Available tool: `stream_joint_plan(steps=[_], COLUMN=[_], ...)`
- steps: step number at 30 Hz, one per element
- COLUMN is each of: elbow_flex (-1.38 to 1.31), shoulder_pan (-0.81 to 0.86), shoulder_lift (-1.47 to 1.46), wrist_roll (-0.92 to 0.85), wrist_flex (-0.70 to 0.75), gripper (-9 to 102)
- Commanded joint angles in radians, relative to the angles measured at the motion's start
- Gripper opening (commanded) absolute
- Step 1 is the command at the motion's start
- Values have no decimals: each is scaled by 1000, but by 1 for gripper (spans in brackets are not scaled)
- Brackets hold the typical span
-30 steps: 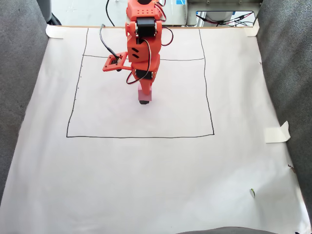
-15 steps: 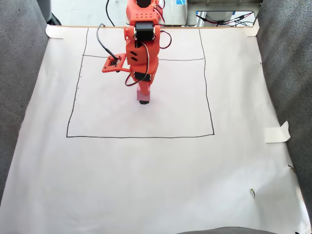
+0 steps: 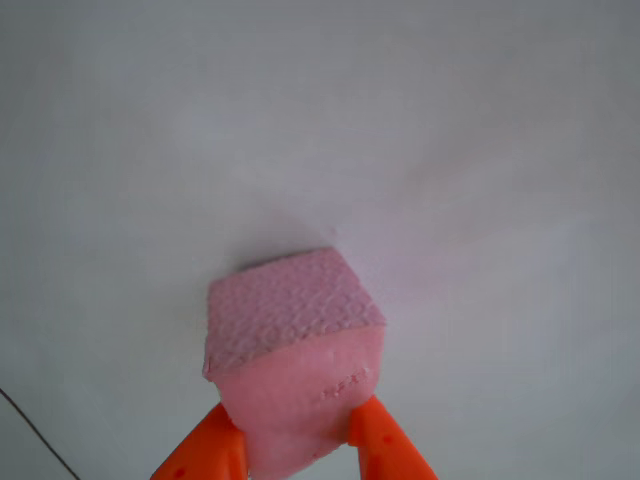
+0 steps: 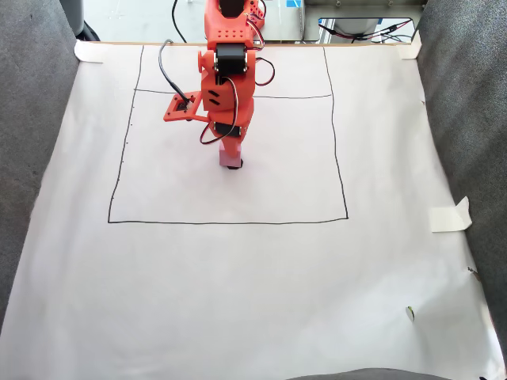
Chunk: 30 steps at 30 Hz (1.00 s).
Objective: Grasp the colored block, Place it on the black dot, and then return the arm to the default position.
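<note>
**A:** Pink foam cube point(image 3: 296, 355) is in the gripper point(image 3: 298, 440). Both orange fingers point(image 3: 385, 445) press its smooth near face from either side, jaws narrowed onto it. Rough darker face points up and away in the other view.

**B:** Where's that in the fixed view?

**A:** Inside the drawn black rectangle point(image 4: 346, 217), upper middle, slightly left of centre. Cube point(image 4: 230, 160) hangs under the orange arm point(image 4: 224, 79), which reaches in from the far edge of the white paper sheet point(image 4: 253, 301).

**B:** Black dot?

**A:** Small dark patch point(image 4: 237, 165) peeks out at the cube's lower right edge. Mostly covered, so can't confirm its full outline.

**B:** Cube touching the paper?

**A:** Can't tell. Soft shadow sits just beyond it in the other view.

**B:** Anything else around?

**A:** Tape point(image 4: 450, 214) on the sheet's right edge, grey fabric point(image 4: 32, 119) on both sides, cables point(image 4: 372, 32) at the far end.
</note>
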Motion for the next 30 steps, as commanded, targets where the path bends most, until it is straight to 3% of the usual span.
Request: stream_joint_plan(steps=[1, 30], elbow_flex=[-46, -63], shoulder_pan=[-3, -35], shoulder_lift=[14, -14], wrist_roll=[-2, -35], wrist_flex=[-11, -32], gripper=[0, 0])
